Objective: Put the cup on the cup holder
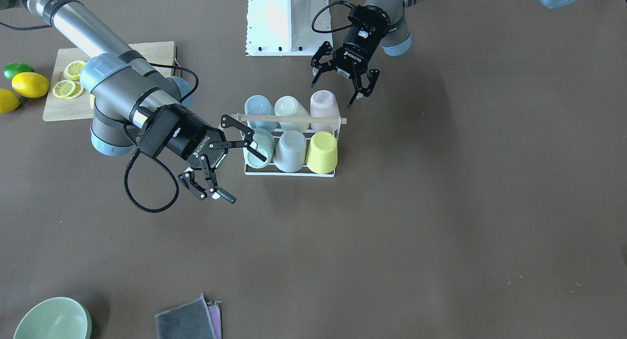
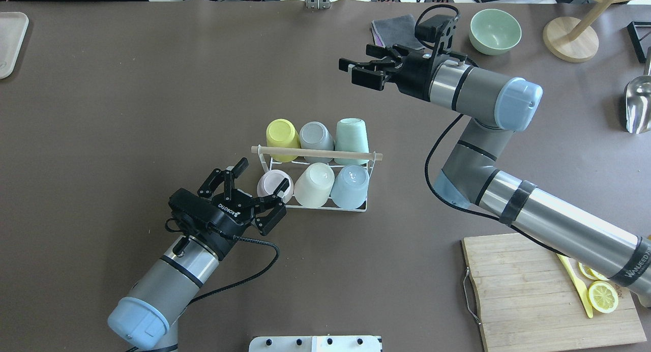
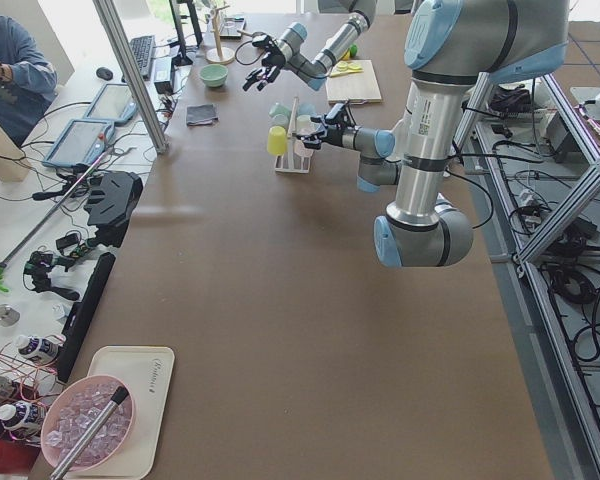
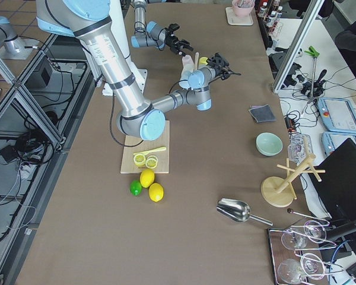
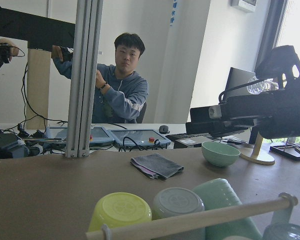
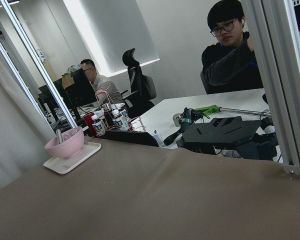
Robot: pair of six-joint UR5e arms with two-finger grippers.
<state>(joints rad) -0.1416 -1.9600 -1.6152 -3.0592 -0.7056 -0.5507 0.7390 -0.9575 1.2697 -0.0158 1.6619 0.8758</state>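
The left claw [image 2: 260, 174] is spread wide and holds nothing. It is raised beside the pink cup [image 2: 274, 185], and one finger [image 2: 280, 187] overlaps that cup's side in the overhead view; whether it touches I cannot tell. White "ROBOTIQ" lettering runs across its black body.

The right claw [image 1: 246, 179] bears the same "ROBOTIQ" mark. Its jaws are also apart and empty, and it is lifted off the bench [image 2: 152, 113], away from the rack.

The cup holder [image 2: 364, 208] stands mid-bench, its wooden dowel [image 2: 315, 152] level across the top. All six places are filled with upturned cups. The pink cup, a cream cup [image 2: 314, 184] and a blue cup [image 2: 350, 185] are on the robot's side. A yellow cup [image 2: 282, 133], a grey cup [image 2: 315, 135] and a mint cup [image 2: 352, 133] are on the far side.

A black band [image 2: 630, 268] on the right arm carries white print beginning "WANJEED". Beneath it lies a cutting board [image 2: 519, 291] with lemon slices [image 2: 602, 296].
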